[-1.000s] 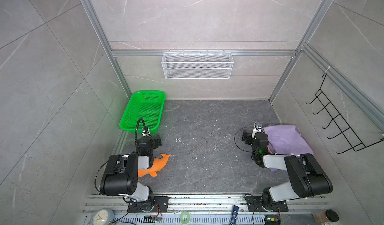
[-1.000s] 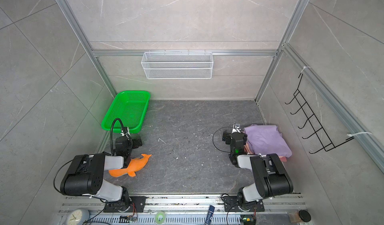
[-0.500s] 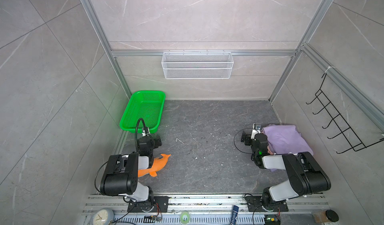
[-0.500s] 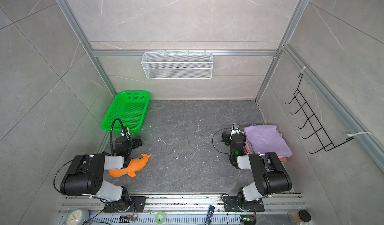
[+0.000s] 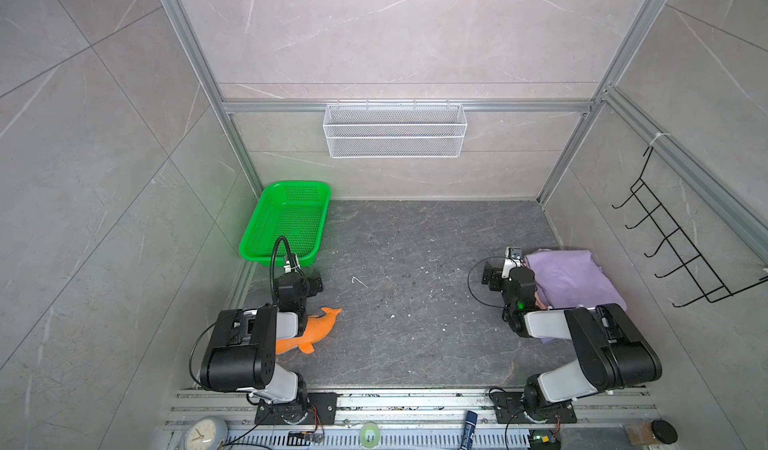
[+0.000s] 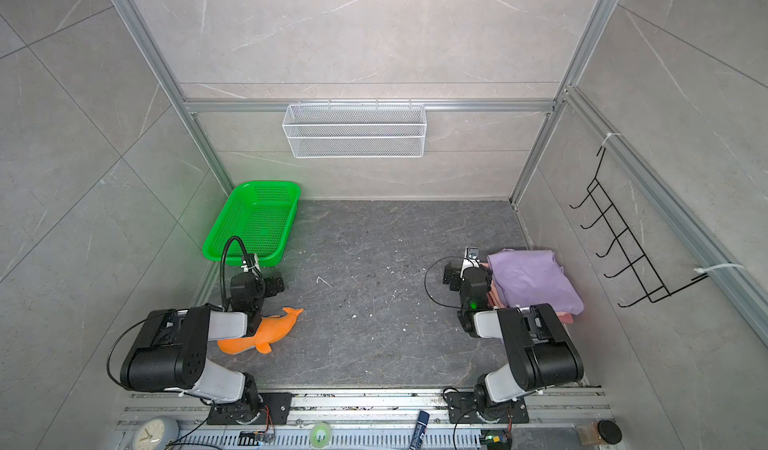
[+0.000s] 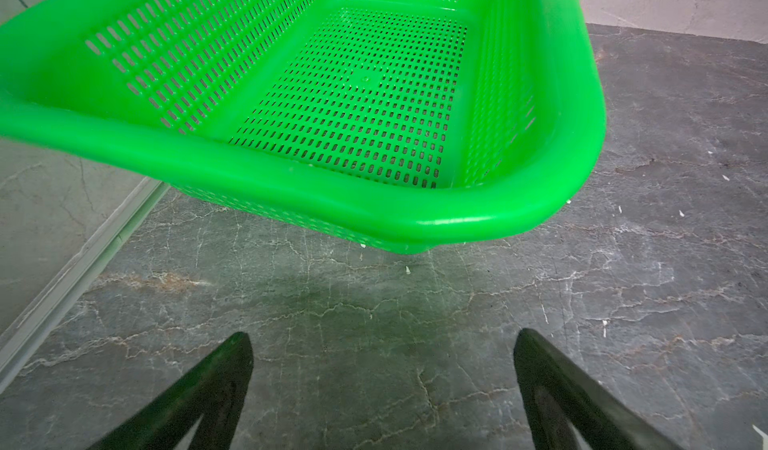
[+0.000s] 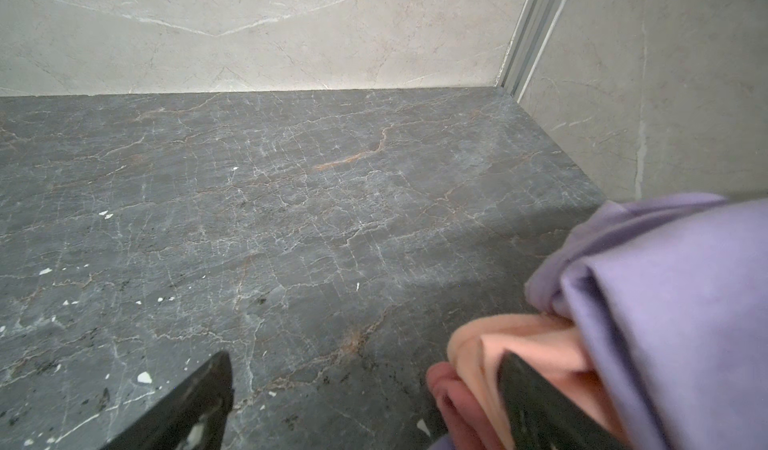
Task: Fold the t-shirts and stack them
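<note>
Grey counter [image 5: 415,302], shirts [image 5: 573,277] stacked by wall. Right gripper [image 8: 365,360] spread wide, empty, finger just beside stack: stray swing could snag, topple it. Left gripper [image 7: 382,335] likewise spread, empty.

i find a robot lab test cell: grey tile-look wall panels [image 5: 395,32] set in aluminium framing [image 5: 395,106], a dark stone-pattern floor [image 5: 415,302], two arm bases [image 5: 536,406] bolted to a slotted rail [image 5: 415,402], a wire basket [image 5: 395,130] and hook rack [image 5: 673,252] fixed to the walls.
</note>
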